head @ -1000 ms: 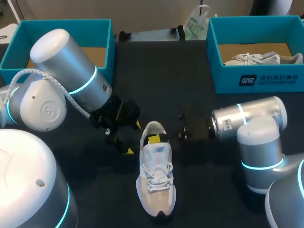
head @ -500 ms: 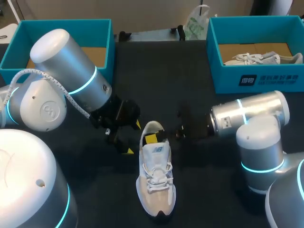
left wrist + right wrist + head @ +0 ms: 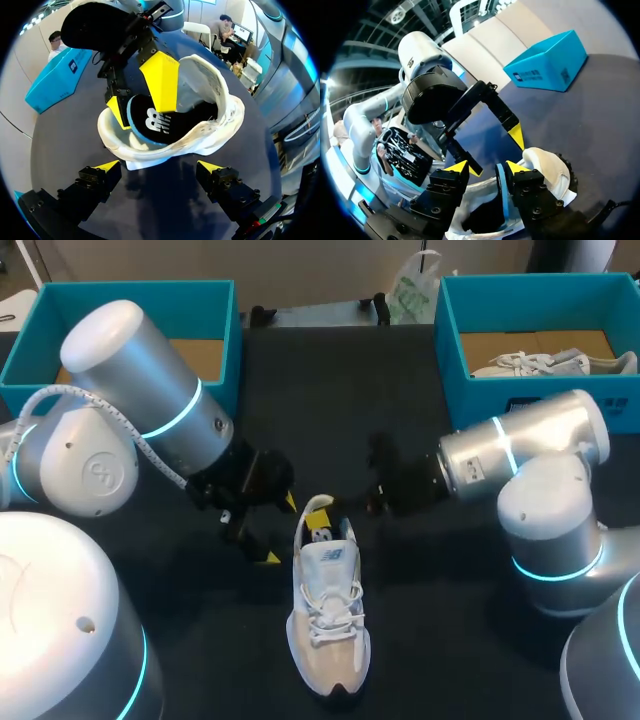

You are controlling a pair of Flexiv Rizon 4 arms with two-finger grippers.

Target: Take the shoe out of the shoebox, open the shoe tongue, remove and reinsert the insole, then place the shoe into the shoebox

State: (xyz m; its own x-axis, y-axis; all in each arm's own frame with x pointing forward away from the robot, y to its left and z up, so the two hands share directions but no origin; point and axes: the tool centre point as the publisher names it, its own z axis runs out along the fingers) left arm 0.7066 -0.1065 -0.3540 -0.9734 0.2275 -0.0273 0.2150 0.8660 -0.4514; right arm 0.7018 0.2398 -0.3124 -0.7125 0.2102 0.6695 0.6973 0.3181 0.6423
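A white sneaker (image 3: pixel 327 615) lies mid-table, toe toward the front edge and heel (image 3: pixel 320 508) toward the back. Its black, blue-edged insole (image 3: pixel 152 122) sits raised in the heel opening. My right gripper (image 3: pixel 320 530) comes in from the right and dips into that opening, fingers apart. In the right wrist view the insole's edge (image 3: pixel 499 192) rests against one finger only. My left gripper (image 3: pixel 159 166) stands open just beside the heel, its tips both left of the collar without touching it. In the head view the left gripper (image 3: pixel 270 530) is at the shoe's left.
A teal shoebox (image 3: pixel 540 405) at the back right holds another white shoe (image 3: pixel 560 364). A second teal box (image 3: pixel 130 290) stands at the back left. A plastic bag (image 3: pixel 412 290) lies at the table's far edge.
My right gripper's fingers have parted inside the shoe's opening, and the right arm has swung a little toward the back. The left arm has stayed put.
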